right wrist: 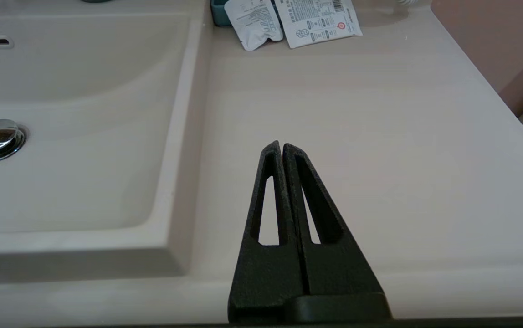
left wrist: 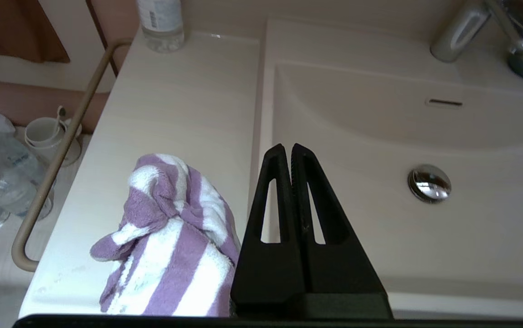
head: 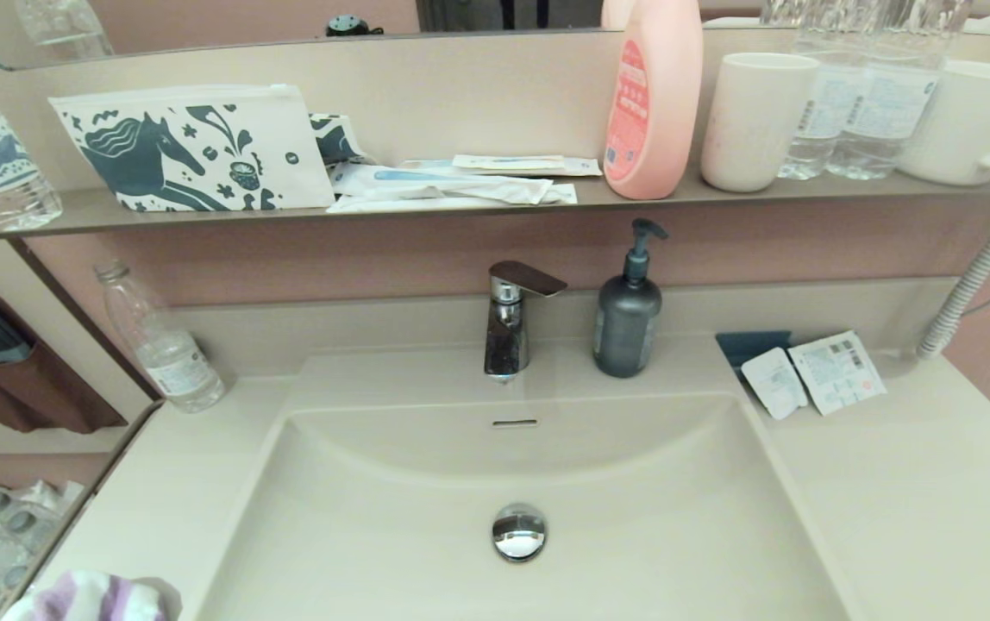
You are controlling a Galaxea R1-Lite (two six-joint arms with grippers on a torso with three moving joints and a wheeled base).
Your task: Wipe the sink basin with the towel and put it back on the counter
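The purple-and-white striped towel (head: 90, 597) (left wrist: 170, 241) lies bunched on the beige counter (left wrist: 170, 109) at the front left, beside the sink basin (head: 633, 517) (left wrist: 380, 136). A chrome drain plug (head: 519, 532) sits in the basin's middle. In the left wrist view my left gripper (left wrist: 290, 146) hangs shut and empty above the basin's left rim, just right of the towel and not touching it. In the right wrist view my right gripper (right wrist: 281, 144) is shut and empty above the counter (right wrist: 380, 136) to the right of the basin. Neither gripper shows in the head view.
A faucet (head: 508, 319) and a dark soap dispenser (head: 628, 315) stand behind the basin. A water bottle (head: 163, 345) stands at the counter's back left, sachets (head: 814, 373) at the back right. The shelf (head: 478, 207) above carries a horse-print pouch (head: 193, 148), a pink bottle (head: 652, 95) and cups.
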